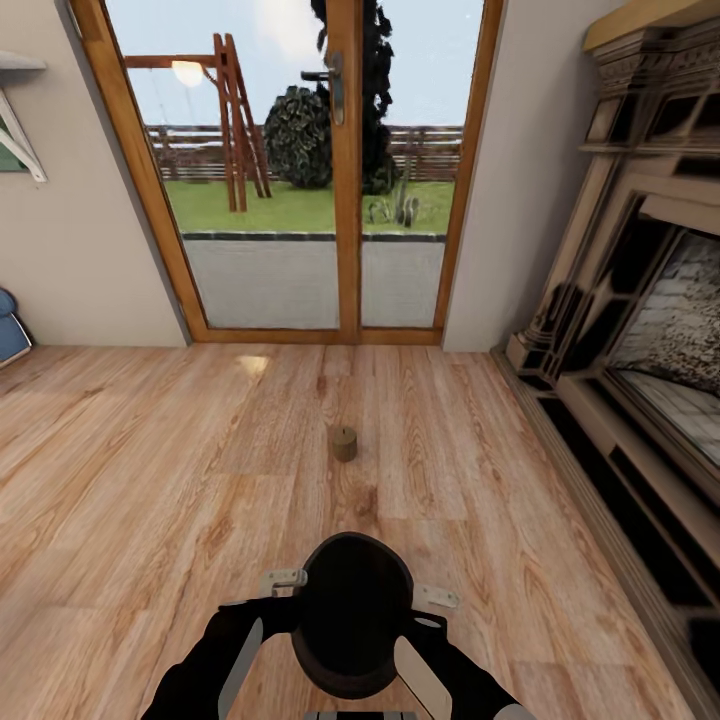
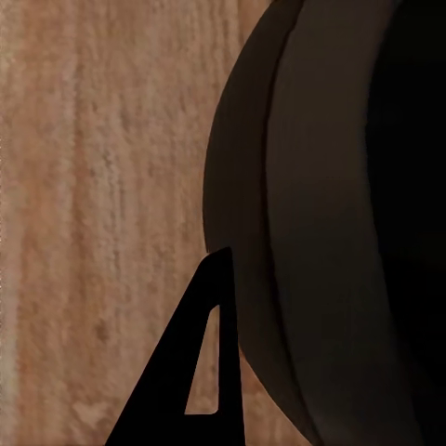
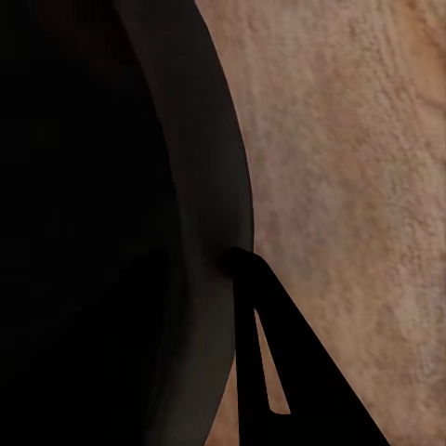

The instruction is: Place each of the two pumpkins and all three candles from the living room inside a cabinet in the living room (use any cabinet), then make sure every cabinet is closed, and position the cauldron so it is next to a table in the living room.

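Warm plank floor (image 1: 150,480) fronts glass doors (image 1: 300,170), one stubby beige candle (image 1: 344,443) mid-frame, while both tools (closure unclear) flank the black round cauldron (image 1: 350,610) at bottom centre, apparently for carrying.

The cauldron (image 1: 351,612) hides both end effectors in the head view; each wrist view cuts off one finger (image 2: 200,372), and the fireplace (image 1: 640,330) runs off right.

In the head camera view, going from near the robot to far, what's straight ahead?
Cauldron held between both arms → bare wood floor → candle standing on the floor → glass patio doors → lawn and fence outside.
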